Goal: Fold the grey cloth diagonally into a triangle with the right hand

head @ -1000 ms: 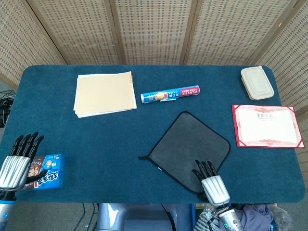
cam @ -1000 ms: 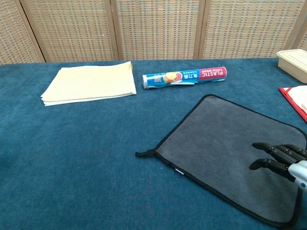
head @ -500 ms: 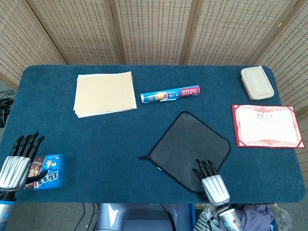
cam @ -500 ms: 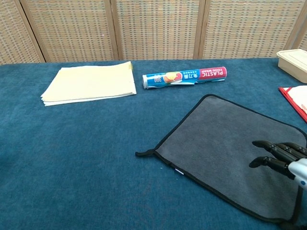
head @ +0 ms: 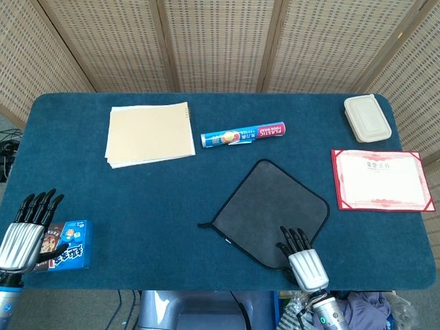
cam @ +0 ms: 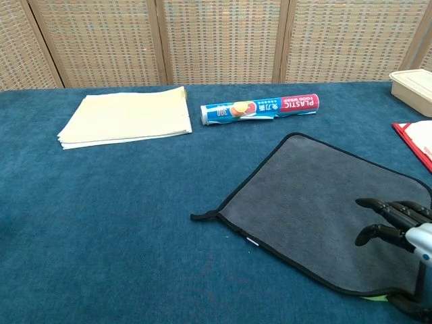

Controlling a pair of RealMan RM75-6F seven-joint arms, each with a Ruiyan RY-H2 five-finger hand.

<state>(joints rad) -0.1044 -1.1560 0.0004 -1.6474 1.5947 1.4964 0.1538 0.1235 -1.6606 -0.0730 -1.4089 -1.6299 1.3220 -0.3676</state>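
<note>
Presently: right hand (head: 303, 260), fingers spread, holding nothing, lies over the near corner of the grey cloth (head: 271, 212); in the chest view that corner looks slightly raised, though contact cannot be told. Cloth otherwise flat on the table (head: 137, 206), one corner pointing away from the hand. Step in hand, as judged: taking the near corner. Next move calls for a pinch, then a carry to the far corner. Beyond the cloth: plastic wrap roll (head: 243, 135). Far to the hand's left: left hand (head: 27, 230), fingers extended, empty.
</note>
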